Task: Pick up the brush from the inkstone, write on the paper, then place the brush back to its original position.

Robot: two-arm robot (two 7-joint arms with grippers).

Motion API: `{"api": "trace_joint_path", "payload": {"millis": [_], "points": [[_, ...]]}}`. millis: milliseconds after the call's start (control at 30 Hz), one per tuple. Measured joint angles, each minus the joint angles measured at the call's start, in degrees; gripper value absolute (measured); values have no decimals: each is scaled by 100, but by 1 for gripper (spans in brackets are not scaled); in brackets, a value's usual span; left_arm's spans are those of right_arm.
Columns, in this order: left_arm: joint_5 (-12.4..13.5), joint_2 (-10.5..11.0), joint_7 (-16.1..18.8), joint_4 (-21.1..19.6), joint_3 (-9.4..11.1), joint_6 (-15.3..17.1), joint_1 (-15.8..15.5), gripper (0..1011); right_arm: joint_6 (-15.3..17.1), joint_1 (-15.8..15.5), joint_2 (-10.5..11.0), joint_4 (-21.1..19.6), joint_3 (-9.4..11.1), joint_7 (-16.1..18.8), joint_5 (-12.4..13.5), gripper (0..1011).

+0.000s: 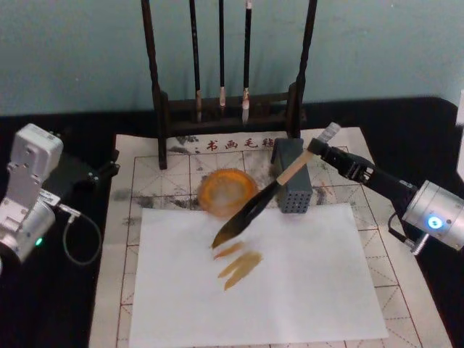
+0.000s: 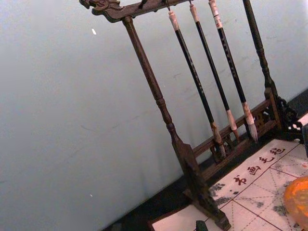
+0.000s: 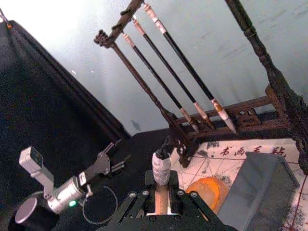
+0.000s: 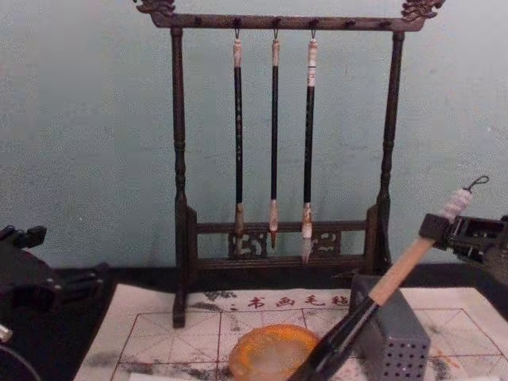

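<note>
Nearest my head camera lies a plain white sheet (image 1: pixel 290 290), spread over the lower part of the paper (image 1: pixel 148 177). From there I go by size.

Biggest is the dark counter (image 1: pixel 43 312), which carries everything. On it the red-gridded paper shows around the sheet at 9, 12 and 3 o'clock, with red characters along its 12 o'clock edge and grey smudges near them. At 12 o'clock stands the wooden rack (image 4: pixel 178 198), its feet on the paper's far edge, with three thin brushes (image 4: pixel 274 135) hanging from its top bar.

My left tool (image 1: pixel 109 170) sits parked at 9 o'clock, off the paper's edge; it is open. My right tool (image 1: pixel 317 151) reaches in from 3 o'clock and is clamped on the brush (image 1: pixel 272 190) high on the tan handle, just below the white wrapped end.

A grey perforated box (image 1: pixel 293 185) stands on the paper just at 3 o'clock of the inkstone (image 1: pixel 227 192). That orange dish rests just beyond the sheet's 12 o'clock edge.

I see the brush off the inkstone, slanting from 2 o'clock down to 8 o'clock, crossing in front of the box and past the dish's 4 o'clock rim. Its dark tip is over the sheet's far edge; I cannot tell whether it touches. Just at 6 o'clock of the tip lie tan strokes (image 1: pixel 239 262) on the sheet.
</note>
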Motion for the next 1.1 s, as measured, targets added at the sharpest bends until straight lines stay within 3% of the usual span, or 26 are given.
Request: {"api": "trace_joint_path", "payload": {"millis": [400, 1100], "points": [[0, 0, 0, 0, 0, 0, 0, 1001, 57, 41, 172, -51, -136, 62, -64, 181], [0, 0, 0, 0, 0, 0, 0, 1001, 101, 125, 167, 43, -305, 178, -103, 181]]}}
